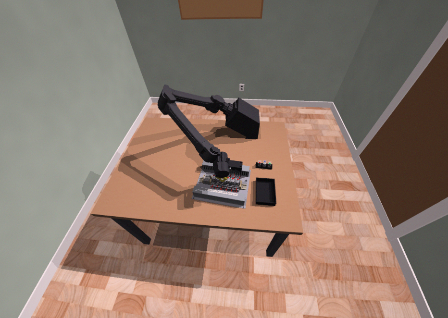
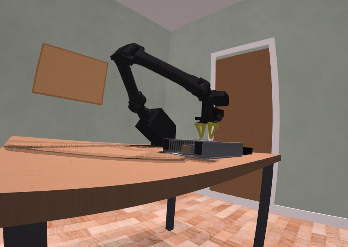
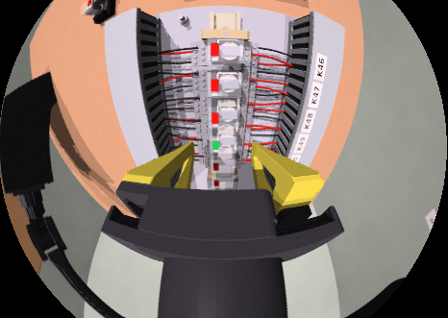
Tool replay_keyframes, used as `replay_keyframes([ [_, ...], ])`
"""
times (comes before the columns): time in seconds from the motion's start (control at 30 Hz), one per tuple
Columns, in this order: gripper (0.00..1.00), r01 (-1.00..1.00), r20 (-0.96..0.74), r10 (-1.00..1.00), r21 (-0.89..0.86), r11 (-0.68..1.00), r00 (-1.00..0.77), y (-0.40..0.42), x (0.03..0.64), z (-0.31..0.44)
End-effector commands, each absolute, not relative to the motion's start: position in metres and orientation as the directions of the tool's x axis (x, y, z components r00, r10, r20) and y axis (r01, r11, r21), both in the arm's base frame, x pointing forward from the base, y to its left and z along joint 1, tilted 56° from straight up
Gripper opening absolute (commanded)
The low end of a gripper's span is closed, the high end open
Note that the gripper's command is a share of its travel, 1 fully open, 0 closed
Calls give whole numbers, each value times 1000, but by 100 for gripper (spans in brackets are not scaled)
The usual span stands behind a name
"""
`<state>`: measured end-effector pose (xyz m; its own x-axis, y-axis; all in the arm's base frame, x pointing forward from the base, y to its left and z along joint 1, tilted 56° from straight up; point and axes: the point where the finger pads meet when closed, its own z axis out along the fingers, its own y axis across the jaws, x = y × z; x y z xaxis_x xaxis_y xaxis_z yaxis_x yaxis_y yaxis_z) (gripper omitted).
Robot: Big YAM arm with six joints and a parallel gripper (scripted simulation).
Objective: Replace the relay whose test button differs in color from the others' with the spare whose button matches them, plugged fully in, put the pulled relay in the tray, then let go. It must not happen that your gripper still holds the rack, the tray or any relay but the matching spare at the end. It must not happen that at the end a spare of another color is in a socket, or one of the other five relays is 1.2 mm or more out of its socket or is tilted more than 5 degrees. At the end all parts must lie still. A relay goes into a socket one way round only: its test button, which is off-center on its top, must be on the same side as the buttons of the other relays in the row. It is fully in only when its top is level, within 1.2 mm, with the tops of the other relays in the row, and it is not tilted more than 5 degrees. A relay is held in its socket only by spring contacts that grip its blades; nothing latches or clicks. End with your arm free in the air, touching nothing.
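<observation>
And here's the wooden table (image 1: 152, 199) (image 2: 112, 174), grey-green walls (image 1: 289, 54) (image 2: 309, 112) rising behind it, patchwork wood floor (image 1: 326, 271) (image 2: 191, 213) spreading beneath, brown door (image 1: 416, 133) (image 2: 244, 120) standing beyond it, shadows streaking its top.

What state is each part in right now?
Jaws: open, above the relay row.
Green-button relay: in the row, not pulled.
Red-button relays in the row: five, in place; full seating cannot be judged.
Spare relays: three, standing in their black holder.
Tray: empty.
</observation>
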<state>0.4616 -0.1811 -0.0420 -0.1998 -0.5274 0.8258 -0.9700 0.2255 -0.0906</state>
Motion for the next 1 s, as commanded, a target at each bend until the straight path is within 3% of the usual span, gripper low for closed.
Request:
replay_keyframes([
  [0.0,59,-962,820,-521,-128,241,-239,-192,470,-30],
  [0.97,59,-963,820,-521,-125,241,-237,-193,471,-28],
])
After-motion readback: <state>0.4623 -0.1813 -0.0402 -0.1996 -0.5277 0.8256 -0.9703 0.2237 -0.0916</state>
